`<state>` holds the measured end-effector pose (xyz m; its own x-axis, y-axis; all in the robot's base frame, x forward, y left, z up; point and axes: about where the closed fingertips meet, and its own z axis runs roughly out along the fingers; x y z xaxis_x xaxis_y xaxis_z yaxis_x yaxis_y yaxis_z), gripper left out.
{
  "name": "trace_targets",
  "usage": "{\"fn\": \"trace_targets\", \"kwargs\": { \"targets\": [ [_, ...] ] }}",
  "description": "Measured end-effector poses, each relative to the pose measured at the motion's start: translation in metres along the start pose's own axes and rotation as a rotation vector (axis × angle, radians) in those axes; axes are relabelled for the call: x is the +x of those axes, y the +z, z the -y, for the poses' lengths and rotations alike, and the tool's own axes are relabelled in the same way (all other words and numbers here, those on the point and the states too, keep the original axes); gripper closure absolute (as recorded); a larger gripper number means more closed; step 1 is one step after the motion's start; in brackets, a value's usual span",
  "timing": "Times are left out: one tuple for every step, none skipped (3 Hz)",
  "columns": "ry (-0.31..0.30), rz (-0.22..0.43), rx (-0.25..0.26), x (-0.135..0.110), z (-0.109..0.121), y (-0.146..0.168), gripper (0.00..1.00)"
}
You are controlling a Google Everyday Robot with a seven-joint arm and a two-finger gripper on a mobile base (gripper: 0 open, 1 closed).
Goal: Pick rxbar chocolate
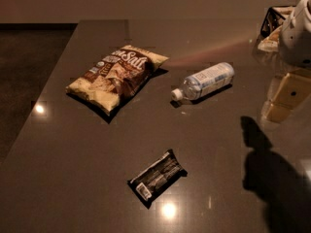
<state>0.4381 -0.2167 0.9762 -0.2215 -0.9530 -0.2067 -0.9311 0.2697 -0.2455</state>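
The rxbar chocolate [158, 177] is a small flat black wrapper with pale lettering. It lies on the dark glossy counter [73, 178] near the front middle, with its white barcode patch at the lower-left end. My gripper [297, 30] shows as a white rounded body with open cream fingers at the top right edge, far from the bar and well above and right of it. It holds nothing that I can see. Its shadow falls on the counter at the lower right.
A large brown-and-cream chip bag [116, 74] lies at the back left. A clear plastic water bottle [204, 80] lies on its side right of it. A dark snack box [273, 19] stands at the far right, behind the gripper. The counter's left edge runs diagonally.
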Motion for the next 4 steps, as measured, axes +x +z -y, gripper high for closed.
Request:
{"fn": "trace_targets", "kwargs": {
  "targets": [
    [0.000, 0.000, 0.000, 0.000, 0.000, 0.000, 0.00],
    [-0.052, 0.026, -0.016, -0.012, -0.021, 0.005, 0.00],
    [-0.159, 0.067, -0.049, -0.032, -0.056, 0.018, 0.00],
    [-0.308, 0.083, -0.129, -0.059, -0.091, 0.049, 0.00]
  ]
}}
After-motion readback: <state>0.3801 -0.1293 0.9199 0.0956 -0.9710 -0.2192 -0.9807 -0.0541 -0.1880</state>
